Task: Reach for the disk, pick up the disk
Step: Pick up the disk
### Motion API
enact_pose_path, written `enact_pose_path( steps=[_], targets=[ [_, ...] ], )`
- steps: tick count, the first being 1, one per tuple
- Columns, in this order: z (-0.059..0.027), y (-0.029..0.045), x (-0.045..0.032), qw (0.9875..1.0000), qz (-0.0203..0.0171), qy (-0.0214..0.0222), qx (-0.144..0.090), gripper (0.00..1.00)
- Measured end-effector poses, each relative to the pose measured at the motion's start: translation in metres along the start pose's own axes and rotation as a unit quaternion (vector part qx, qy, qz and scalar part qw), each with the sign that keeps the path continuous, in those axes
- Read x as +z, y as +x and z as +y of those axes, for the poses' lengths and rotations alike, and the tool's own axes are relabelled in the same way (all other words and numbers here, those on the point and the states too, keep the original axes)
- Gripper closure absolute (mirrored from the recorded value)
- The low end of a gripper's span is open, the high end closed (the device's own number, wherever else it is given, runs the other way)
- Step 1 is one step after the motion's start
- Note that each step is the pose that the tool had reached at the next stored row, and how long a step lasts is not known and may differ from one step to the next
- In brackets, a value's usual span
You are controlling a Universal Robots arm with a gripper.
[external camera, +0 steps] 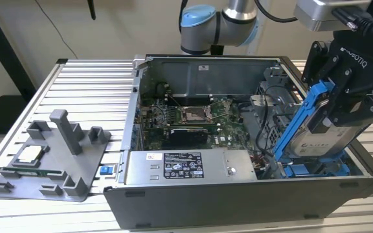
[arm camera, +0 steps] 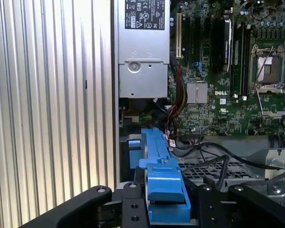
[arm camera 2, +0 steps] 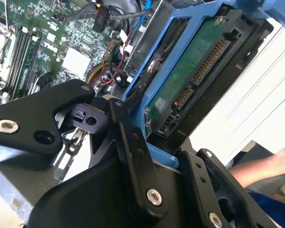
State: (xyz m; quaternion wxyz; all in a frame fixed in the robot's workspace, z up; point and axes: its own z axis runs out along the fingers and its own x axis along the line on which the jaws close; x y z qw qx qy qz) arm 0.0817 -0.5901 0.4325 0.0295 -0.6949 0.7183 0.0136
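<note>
The disk (external camera: 334, 137), a silver-grey hard drive with a white label in a bright blue bracket (external camera: 301, 121), hangs tilted over the right end of the open computer case in the exterior view. My black gripper (external camera: 346, 109) is shut on its upper part, one finger on each flat side. In the second wrist view the disk's green circuit board (arm camera 2: 190, 80) and its connector face the camera between the black fingers (arm camera 2: 129, 142). The bracket's blue edge (arm camera: 162, 179) runs between the finger links in the first wrist view. The disk's lower end sits just above the blue drive bay (external camera: 316, 170).
The open case (external camera: 238, 206) holds a motherboard (external camera: 193, 115), a grey power supply box (external camera: 186, 167) and loose cables (external camera: 271, 97). On the ribbed table (external camera: 89, 82), at the exterior view's left, a grey fixture (external camera: 60, 174) carries a small square chip (external camera: 31, 154). A person's arm (arm camera 2: 266, 167) lies beyond the case.
</note>
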Motion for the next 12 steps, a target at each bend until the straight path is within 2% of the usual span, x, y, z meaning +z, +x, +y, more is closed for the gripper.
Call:
enact_pose_path(
  steps=[12],
  targets=[
    [0.0010, -0.0001, -0.0015, 1.0000, 0.0000, 0.0000, 0.000, 1.00]
  ],
)
